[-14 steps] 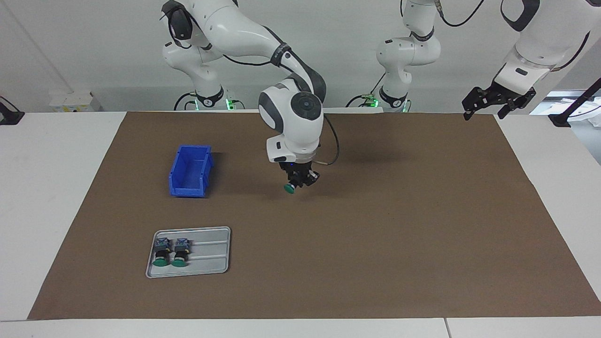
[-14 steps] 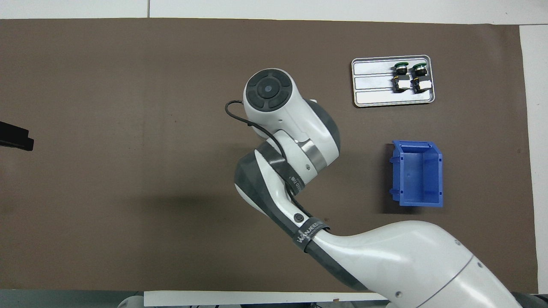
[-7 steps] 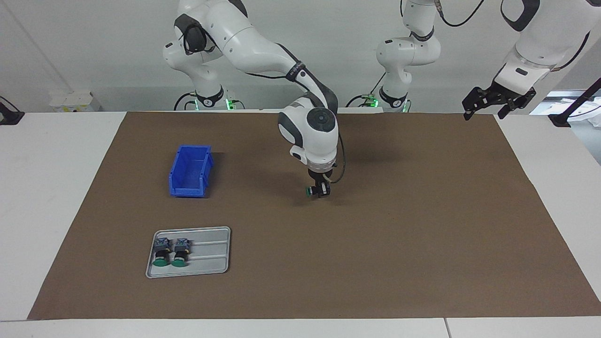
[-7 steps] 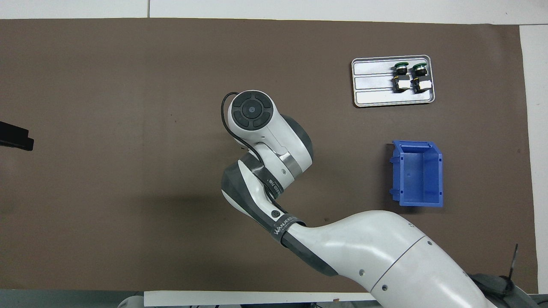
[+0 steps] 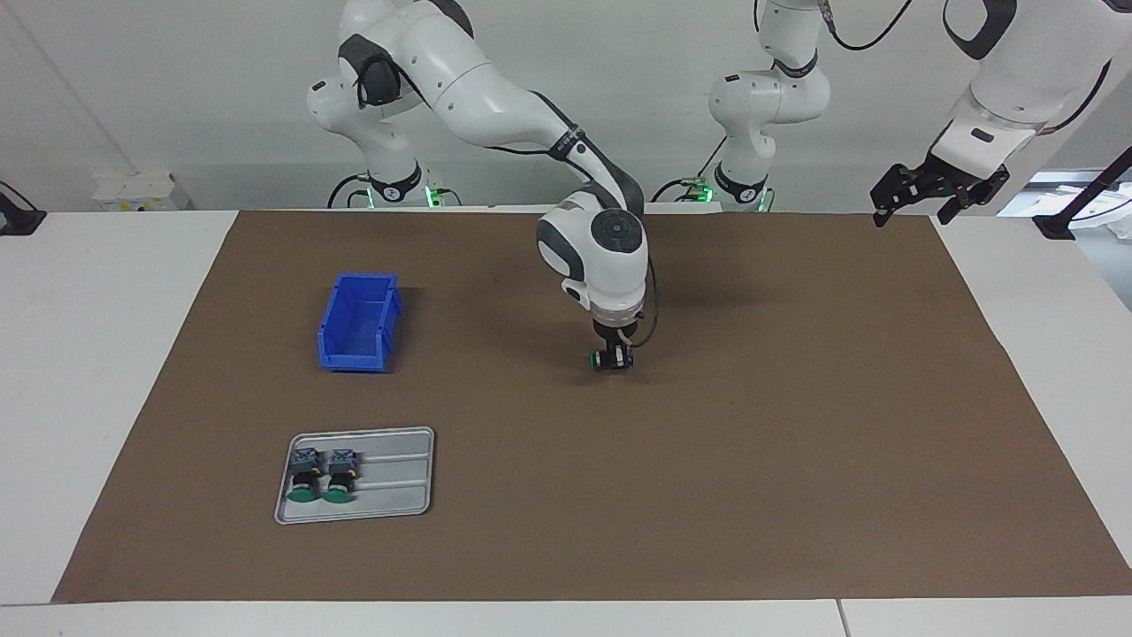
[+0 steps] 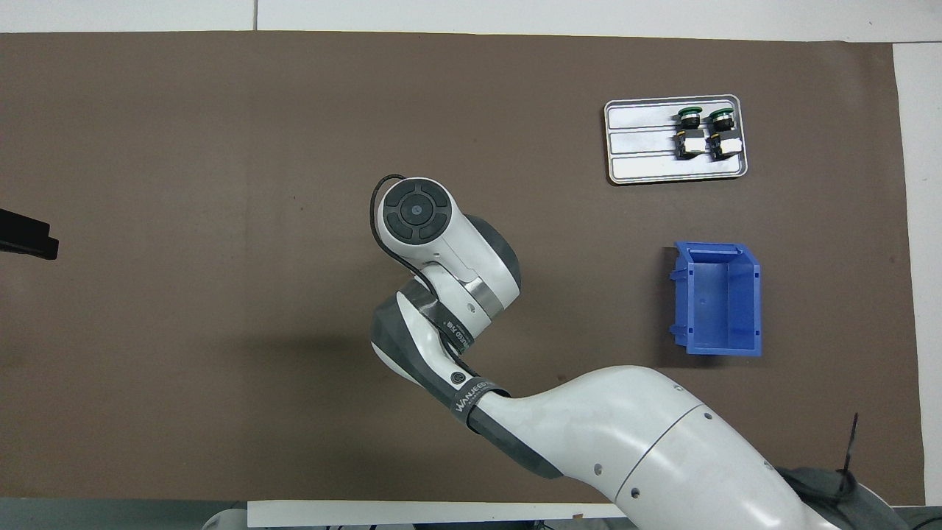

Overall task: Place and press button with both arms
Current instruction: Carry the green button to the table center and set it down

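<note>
In the facing view my right gripper (image 5: pixel 616 352) points straight down over the middle of the brown mat (image 5: pixel 796 425) and is shut on a button (image 5: pixel 608 360). The button lies sideways, its green cap turned toward the right arm's end, just above the mat or touching it. From overhead the right wrist (image 6: pixel 416 213) hides both the gripper and this button. My left gripper (image 5: pixel 937 190) hangs open and empty, high over the mat's corner at the left arm's end, where that arm waits. Only its dark tip (image 6: pixel 26 239) shows overhead.
A silver tray (image 5: pixel 398 482) (image 6: pixel 640 147) at the right arm's end holds two more green-capped buttons (image 5: pixel 322 478) (image 6: pixel 705 132) side by side. A blue bin (image 5: pixel 358 323) (image 6: pixel 721 298) stands nearer to the robots than the tray.
The right arm has carried the button toward the left arm's end and lowered it close to the mat. The button has turned but still lies sideways. The left arm has not moved.
</note>
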